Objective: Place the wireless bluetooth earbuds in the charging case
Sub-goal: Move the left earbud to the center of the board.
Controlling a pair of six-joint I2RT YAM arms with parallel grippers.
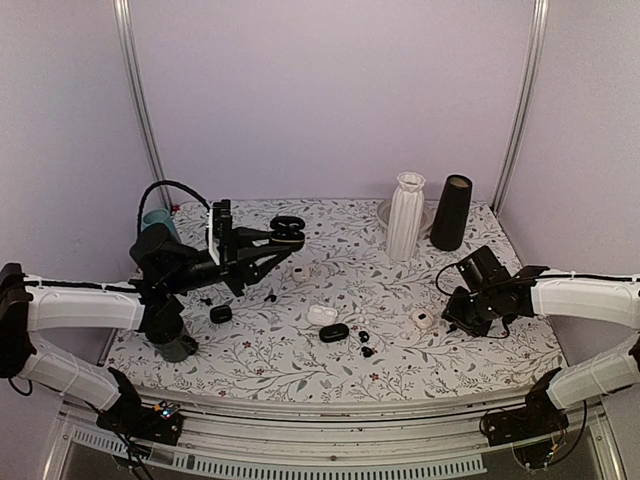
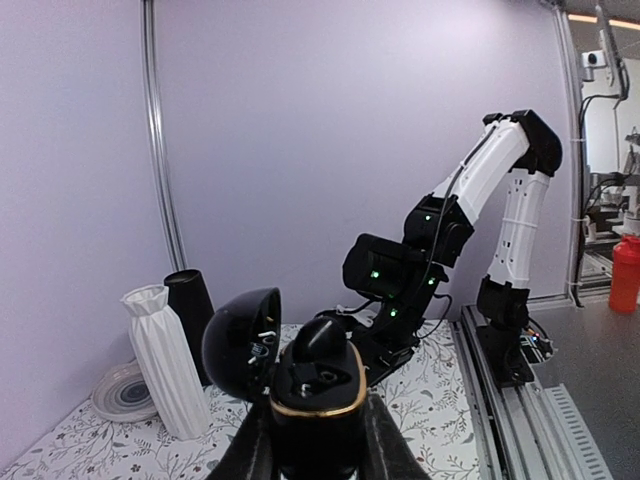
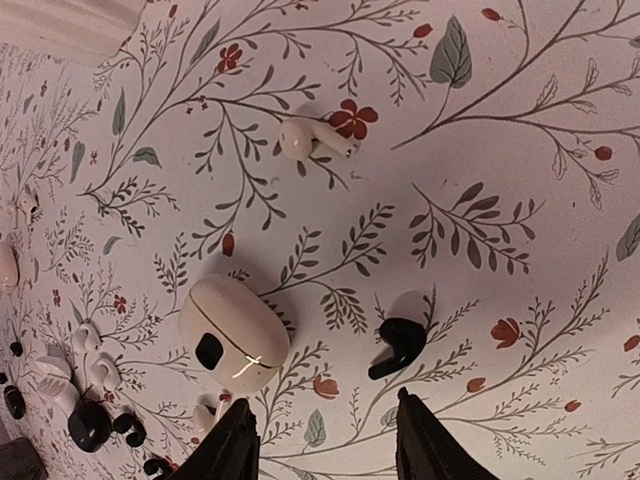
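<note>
The left gripper (image 2: 318,445) is clamped around the open black charging case (image 2: 315,395), held up off the floral table (image 1: 470,360). Tip it, and what looks like a bud (image 2: 318,340) seated inside could tumble out. The right gripper (image 3: 325,420) hangs low with its fingers spread. A white case (image 3: 235,333) sits to one side, and a loose black earbud (image 3: 400,347) lies on the table just by one finger. Tiny and rounded, it may skid away from an off-centre pinch.
</note>
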